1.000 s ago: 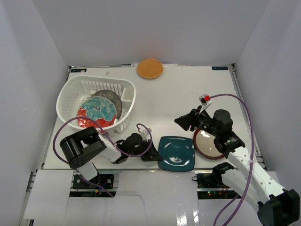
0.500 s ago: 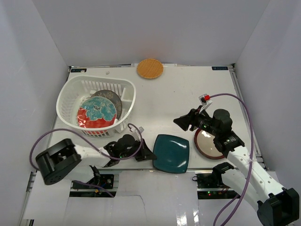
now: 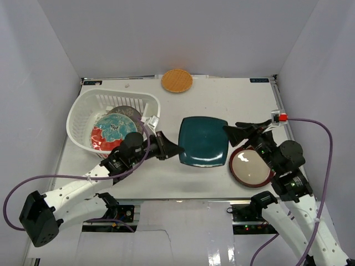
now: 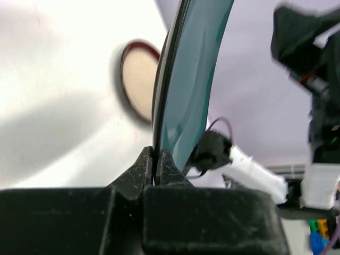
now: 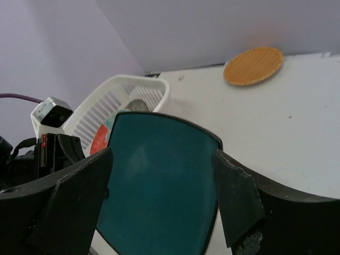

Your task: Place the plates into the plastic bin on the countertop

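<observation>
So the left gripper (image 3: pixel 169 148) has the dark teal square plate (image 3: pixel 203 141) pinched by its left edge. In the left wrist view the two fingers are clamped tight on the rim, and the plate runs edge-on up the frame. From the top camera the plate sits mid-frame, looking lifted off the countertop (image 3: pixel 222 105), between the white basket (image 3: pixel 83 111) on the left and the maroon-rimmed cream plate (image 3: pixel 251 168) lying flat at lower right.

The right gripper (image 3: pixel 236 132) is spread wide with nothing in it, and its tips are right by the plate's right edge. I can't tell if they touch.

The basket already has the red-rimmed floral plate (image 3: pixel 102 141), the teal scalloped one (image 3: pixel 117 127) and a grey one (image 3: pixel 133 113) stacked inside. The orange woven plate (image 3: pixel 177 81) is at the top centre, by the far edge.
</observation>
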Robot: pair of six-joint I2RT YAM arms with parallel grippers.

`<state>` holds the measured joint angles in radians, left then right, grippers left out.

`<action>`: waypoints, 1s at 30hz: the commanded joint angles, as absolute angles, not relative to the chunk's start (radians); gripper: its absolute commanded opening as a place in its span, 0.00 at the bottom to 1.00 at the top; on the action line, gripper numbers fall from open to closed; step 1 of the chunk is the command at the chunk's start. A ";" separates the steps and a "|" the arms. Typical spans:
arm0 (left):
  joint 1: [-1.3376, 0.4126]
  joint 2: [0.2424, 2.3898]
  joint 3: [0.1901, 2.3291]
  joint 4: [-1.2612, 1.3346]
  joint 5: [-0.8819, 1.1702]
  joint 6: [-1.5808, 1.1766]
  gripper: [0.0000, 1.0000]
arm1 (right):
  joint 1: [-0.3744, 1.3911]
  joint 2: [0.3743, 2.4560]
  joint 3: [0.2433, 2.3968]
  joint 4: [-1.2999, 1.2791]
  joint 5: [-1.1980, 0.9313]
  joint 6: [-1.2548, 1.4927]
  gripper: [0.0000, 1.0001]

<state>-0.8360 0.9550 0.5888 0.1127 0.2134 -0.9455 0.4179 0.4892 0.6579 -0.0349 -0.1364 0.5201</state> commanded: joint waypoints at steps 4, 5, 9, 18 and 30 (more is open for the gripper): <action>-0.562 0.943 0.784 0.177 0.336 -0.901 0.00 | 0.414 0.437 0.716 -0.113 0.078 0.500 0.79; -0.525 0.942 0.826 0.155 0.333 -0.888 0.00 | 0.414 0.428 0.713 -0.115 0.086 0.497 0.79; -0.240 0.928 0.873 0.063 0.357 -0.867 0.00 | 0.413 0.426 0.693 -0.114 0.069 0.489 0.77; 0.181 0.914 0.752 0.006 0.470 -0.956 0.00 | 0.414 0.477 0.588 -0.126 -0.029 0.488 0.76; 0.192 0.888 0.686 -0.221 0.170 -0.782 0.00 | 0.414 0.503 0.463 -0.196 -0.006 0.472 0.72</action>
<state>0.1871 0.9470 0.6720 -0.2848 0.2527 -0.8379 0.4160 0.4923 0.4767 -0.2012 -0.0177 0.4896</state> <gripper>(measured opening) 0.028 0.721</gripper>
